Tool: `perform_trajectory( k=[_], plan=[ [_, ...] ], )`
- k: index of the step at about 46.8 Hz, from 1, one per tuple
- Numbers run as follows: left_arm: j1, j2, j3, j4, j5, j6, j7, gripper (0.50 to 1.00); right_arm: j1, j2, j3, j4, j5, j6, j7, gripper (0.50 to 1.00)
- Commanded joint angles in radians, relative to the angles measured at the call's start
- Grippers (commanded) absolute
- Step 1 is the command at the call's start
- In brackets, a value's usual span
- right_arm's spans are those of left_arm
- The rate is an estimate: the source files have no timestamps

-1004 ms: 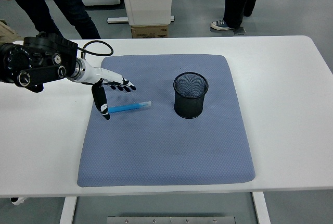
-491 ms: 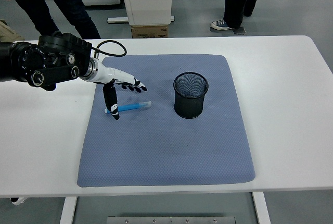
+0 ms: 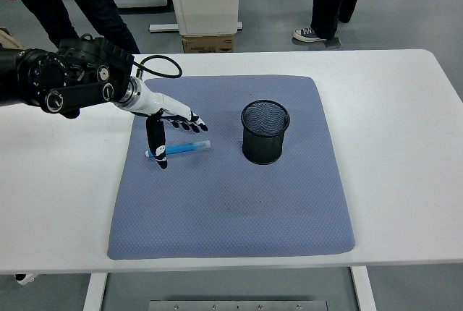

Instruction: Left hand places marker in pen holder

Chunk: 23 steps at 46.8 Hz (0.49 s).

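Table: we note a white rectangular table point(image 3: 405, 108), bare at its right side; people's legs stand beyond its far edge, at 12 o'clock.
Mat: a blue-grey quilted fabric mat point(image 3: 231, 202) covers the table's middle and carries both task items.
Arm: the robot's black left arm point(image 3: 61, 83) comes in from 9 o'clock and reaches to the mat's far-left part. No right arm shows.
Pen holder: a black wire-mesh cylindrical pen holder point(image 3: 265, 132) stands upright on the mat, toward 1 o'clock of the mat's centre. Through its open mouth we see only mesh; we judge it empty.
Left hand: the black-and-white five-fingered left hand point(image 3: 170, 124) is over the marker, fingers spread and pointing toward 4 o'clock, thumb hanging down across the marker's left end. We see no closed grasp; the hand holds nothing.
Marker: a light blue plastic marker with a pale cap point(image 3: 181, 149) lies flat on the mat, roughly along the 9-to-3 line, at 9 o'clock of the holder and well apart from it.
Progress: reach appears done. Grasp, lift, carry toward 3 o'clock and drop into the holder are all left, in our judgement.
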Motion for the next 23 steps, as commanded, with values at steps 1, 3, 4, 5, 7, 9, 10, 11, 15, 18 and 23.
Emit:
perform_trajectory(
  k=[1, 3, 4, 5, 7, 9, 10, 11, 15, 18, 23],
  plan=[
    [0.001, -0.005, 0.002, 0.001, 0.002, 0.000, 0.004, 1.000, 0.001, 0.000, 0.000, 0.000, 0.000, 0.000, 0.000, 1.000],
    [0.003, -0.005, 0.002, 0.001, 0.002, 0.001, 0.012, 1.000, 0.001, 0.000, 0.000, 0.000, 0.000, 0.000, 0.000, 1.000],
    [0.003, -0.005, 0.002, 0.001, 0.002, 0.001, 0.019, 1.000, 0.001, 0.000, 0.000, 0.000, 0.000, 0.000, 0.000, 1.000],
    [0.004, -0.005, 0.002, 0.001, 0.002, 0.003, 0.027, 1.000, 0.001, 0.000, 0.000, 0.000, 0.000, 0.000, 0.000, 1.000],
    [0.007, -0.006, 0.002, 0.001, 0.002, 0.005, 0.039, 1.000, 0.001, 0.000, 0.000, 0.000, 0.000, 0.000, 0.000, 1.000],
    [0.009, -0.008, 0.002, 0.001, 0.002, 0.005, 0.048, 1.000, -0.001, 0.000, 0.000, 0.000, 0.000, 0.000, 0.000, 1.000],
    [0.009, -0.012, 0.002, 0.001, 0.002, 0.006, 0.051, 1.000, 0.001, 0.000, 0.000, 0.000, 0.000, 0.000, 0.000, 1.000],
    [0.011, -0.015, 0.002, 0.002, 0.002, 0.006, 0.055, 1.000, 0.001, 0.000, 0.000, 0.000, 0.000, 0.000, 0.000, 1.000],
    [0.012, -0.017, 0.003, 0.002, 0.002, 0.009, 0.058, 1.000, -0.001, 0.000, 0.000, 0.000, 0.000, 0.000, 0.000, 1.000],
    [0.014, -0.017, 0.002, 0.002, 0.002, 0.011, 0.058, 1.000, 0.001, 0.000, 0.000, 0.000, 0.000, 0.000, 0.000, 1.000],
    [0.014, -0.019, 0.002, 0.002, 0.002, 0.011, 0.058, 1.000, 0.001, 0.000, 0.000, 0.000, 0.000, 0.000, 0.000, 1.000]
  ],
)
